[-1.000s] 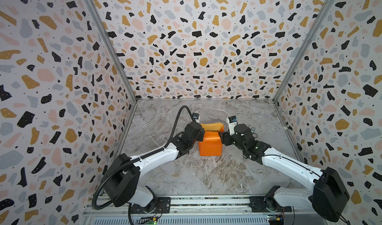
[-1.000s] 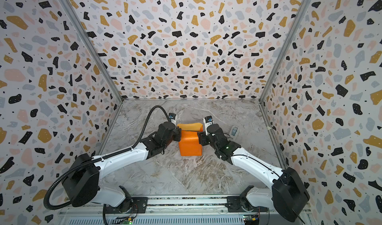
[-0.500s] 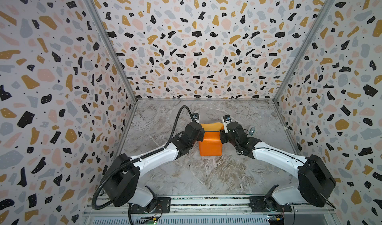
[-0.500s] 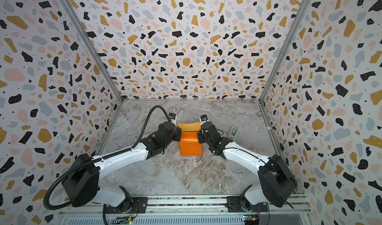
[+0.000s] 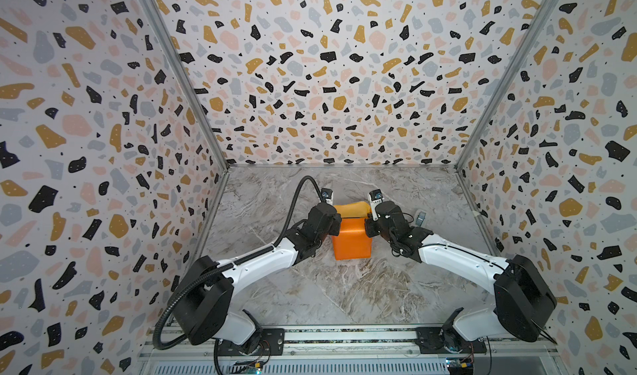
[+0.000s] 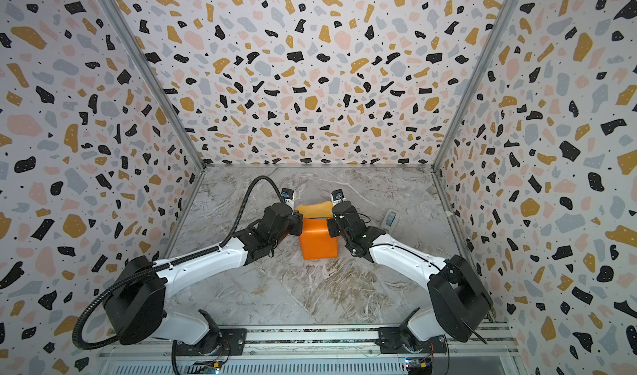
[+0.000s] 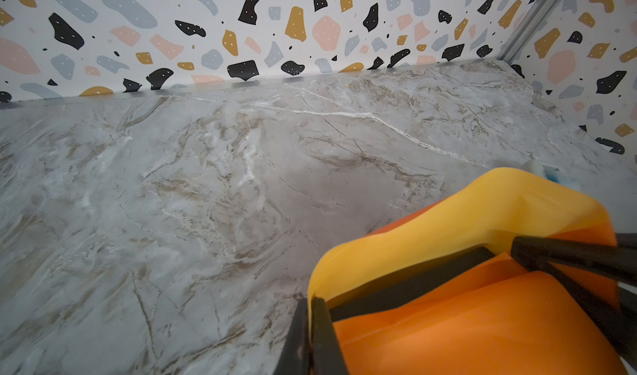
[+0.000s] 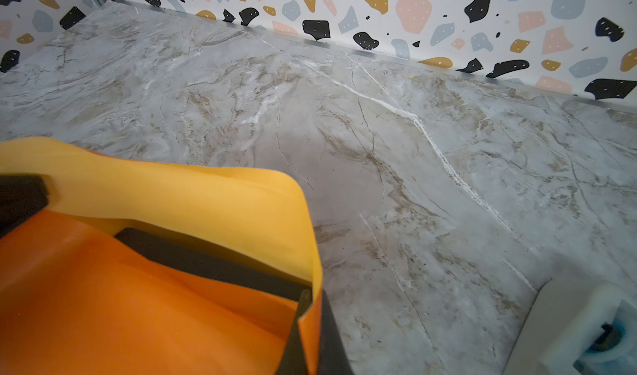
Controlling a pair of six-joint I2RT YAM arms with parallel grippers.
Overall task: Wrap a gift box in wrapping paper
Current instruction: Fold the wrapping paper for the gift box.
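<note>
in both top views the wrapping paper (image 5: 351,240) (image 6: 317,244) stands on the marble table (image 5: 344,287) as a boxy orange bundle, with a mustard-yellow flap raised along its far top edge. it sits near the white dispenser (image 5: 420,217) (image 6: 391,218), apart from it, on the dispenser's left-arm side. the left gripper (image 5: 333,220) (image 6: 297,222) is against the bundle's face turned away from the dispenser. the right gripper (image 5: 368,223) (image 6: 330,225) is between bundle and dispenser, touching the paper. from up here the fingers are hidden, so these views alone do not show how they stand.

left wrist view: the left gripper (image 7: 311,316) has its two black fingers together, clamped on the thin paper edge where yellow meets orange (image 7: 482,325). the right gripper (image 7: 527,256) lies on the paper at the end nearer the dispenser.

right wrist view: the right gripper (image 8: 306,316) is pinched tight on the paper's folded edge (image 8: 138,304), and the dispenser (image 8: 586,332) lies close beside it on the table. the left gripper (image 8: 20,197) shows as a black block at the bundle's end farthest from the dispenser.

a dark strip (image 7: 413,280) (image 8: 206,263) runs under the yellow flap. whether it is the gift box i cannot tell; otherwise the box is hidden inside the paper.
</note>
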